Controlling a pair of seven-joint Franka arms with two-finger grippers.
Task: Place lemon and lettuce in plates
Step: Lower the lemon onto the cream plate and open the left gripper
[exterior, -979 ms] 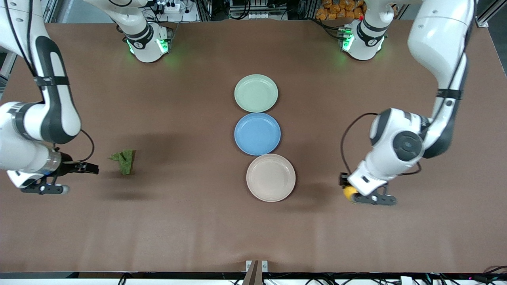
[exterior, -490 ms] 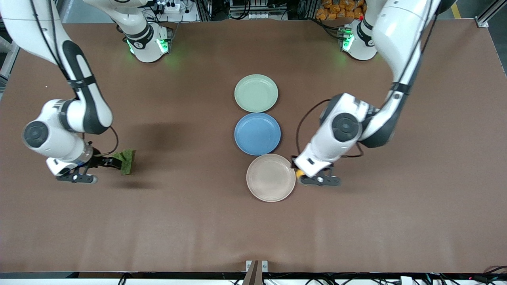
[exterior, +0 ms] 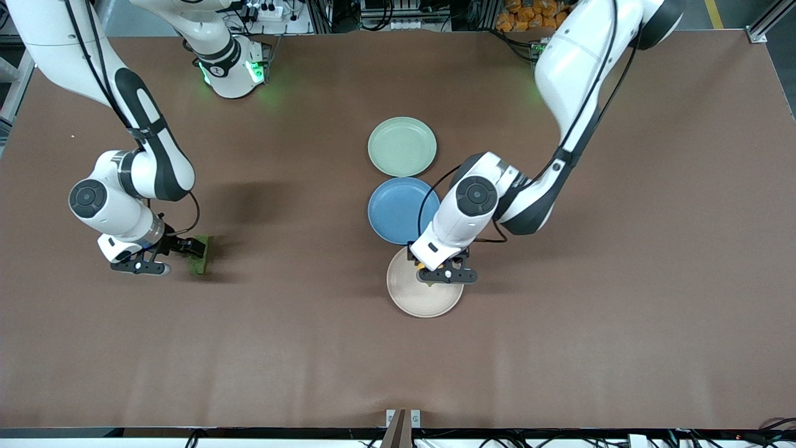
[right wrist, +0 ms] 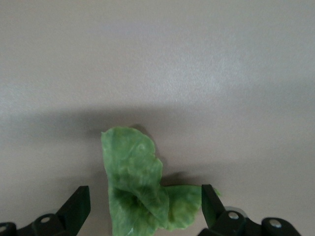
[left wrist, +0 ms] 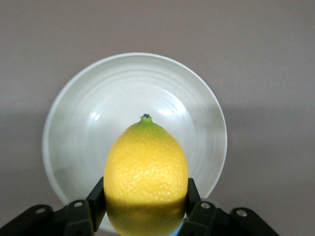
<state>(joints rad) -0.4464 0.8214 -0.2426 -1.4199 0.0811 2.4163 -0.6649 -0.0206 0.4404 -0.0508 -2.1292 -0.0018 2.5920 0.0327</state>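
Observation:
My left gripper (exterior: 435,274) is shut on the yellow lemon (left wrist: 146,177) and holds it over the beige-pink plate (exterior: 418,300), which fills the left wrist view (left wrist: 74,128). In the front view only a sliver of the lemon (exterior: 423,268) shows under the hand. My right gripper (exterior: 180,256) is open and low at the lettuce (exterior: 199,262), a green wrinkly leaf lying on the table toward the right arm's end. In the right wrist view the lettuce (right wrist: 138,191) lies between the open fingers (right wrist: 78,206). The mint green plate (exterior: 402,147) is empty.
A blue plate (exterior: 398,208) sits between the mint green plate and the beige-pink plate, partly under the left arm's wrist. The three plates form a row in the middle of the brown table (exterior: 298,336).
My left gripper carried the lemon from the left arm's end of the table to over the beige-pink plate. My right gripper moved in and came down around the lettuce.

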